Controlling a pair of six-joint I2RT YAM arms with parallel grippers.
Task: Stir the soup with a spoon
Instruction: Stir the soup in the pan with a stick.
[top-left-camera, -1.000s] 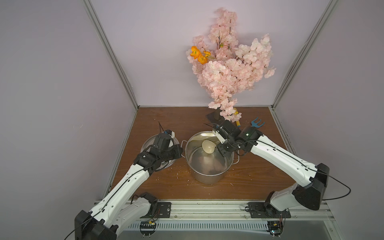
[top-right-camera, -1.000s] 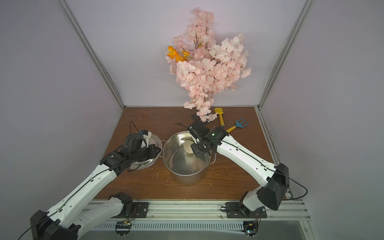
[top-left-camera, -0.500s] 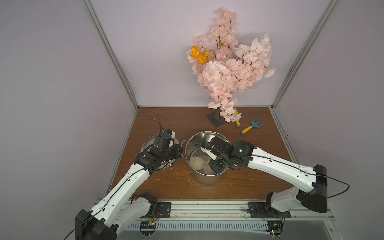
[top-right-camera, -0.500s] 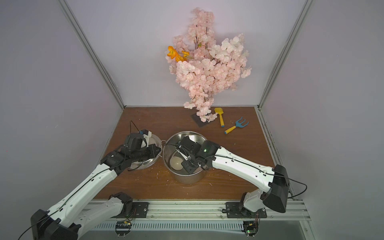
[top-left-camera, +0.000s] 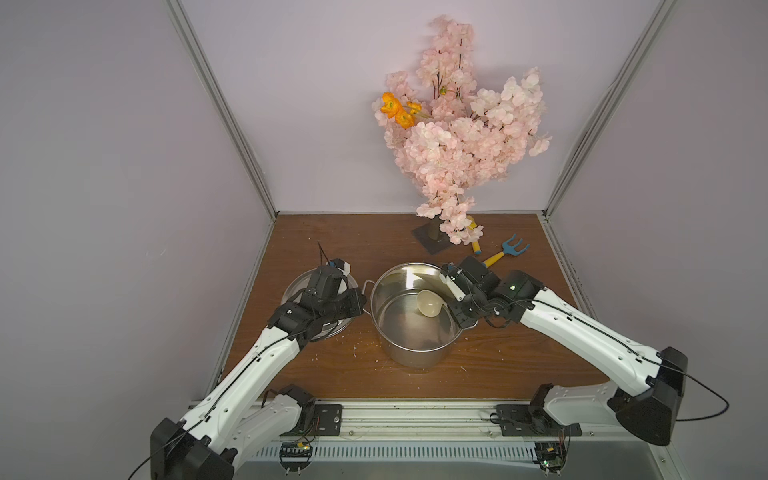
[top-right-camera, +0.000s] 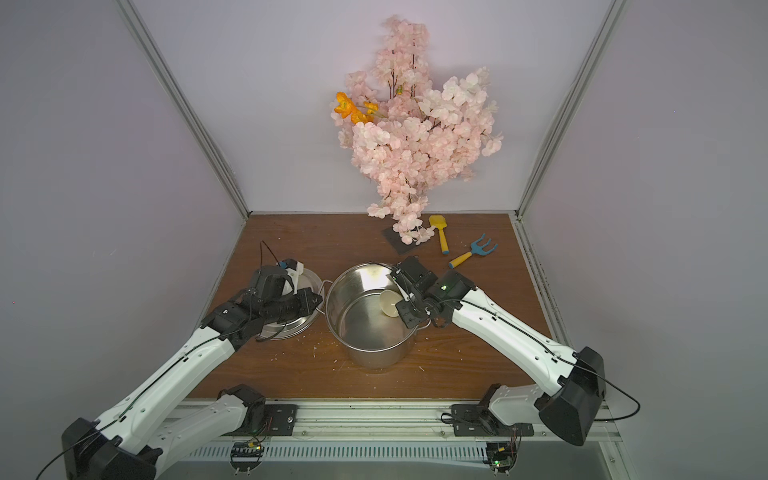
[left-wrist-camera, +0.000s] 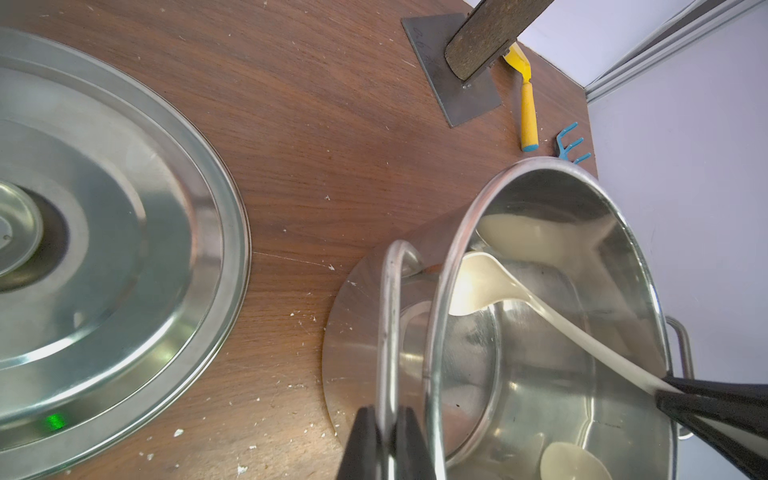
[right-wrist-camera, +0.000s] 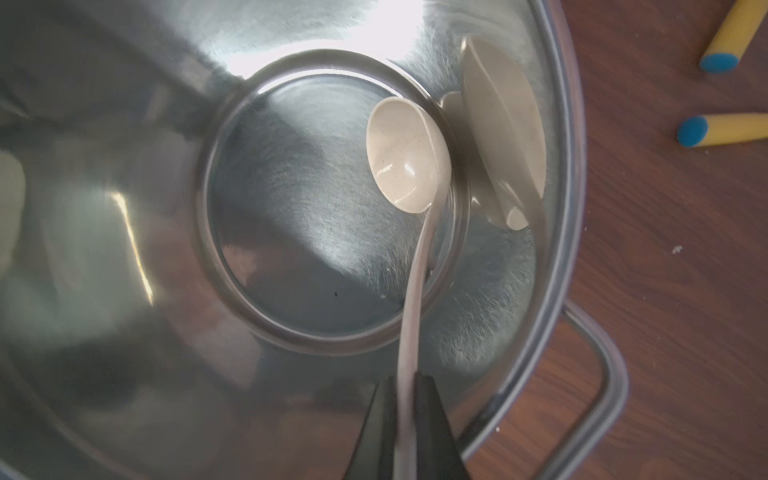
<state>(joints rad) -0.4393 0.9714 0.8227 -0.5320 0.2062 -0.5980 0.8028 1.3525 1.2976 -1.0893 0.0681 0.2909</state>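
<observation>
Brown wooden tabletop (top-left-camera: 340, 249), lilac walls; right gripper (right-wrist-camera: 405, 386): jaws pinching spoon (right-wrist-camera: 405, 153) handle, spoon bowl inside steel stockpot (top-left-camera: 415, 353), frame centre; left gripper (left-wrist-camera: 388, 419): clamped on stockpot's side loop; flat lid (left-wrist-camera: 124, 249) lies left of stockpot.

Look at the white-shelled left robot arm (top-left-camera: 266, 357) and the white-shelled right robot arm (top-left-camera: 582, 328), both with chunky black joint housings. A thin black cable (top-left-camera: 602, 332) traces the shell. A small green light (top-left-camera: 512, 286) glows on the right wrist. The left end effector (left-wrist-camera: 387, 411) and the right end effector (right-wrist-camera: 405, 379) have slim black fingers.
</observation>
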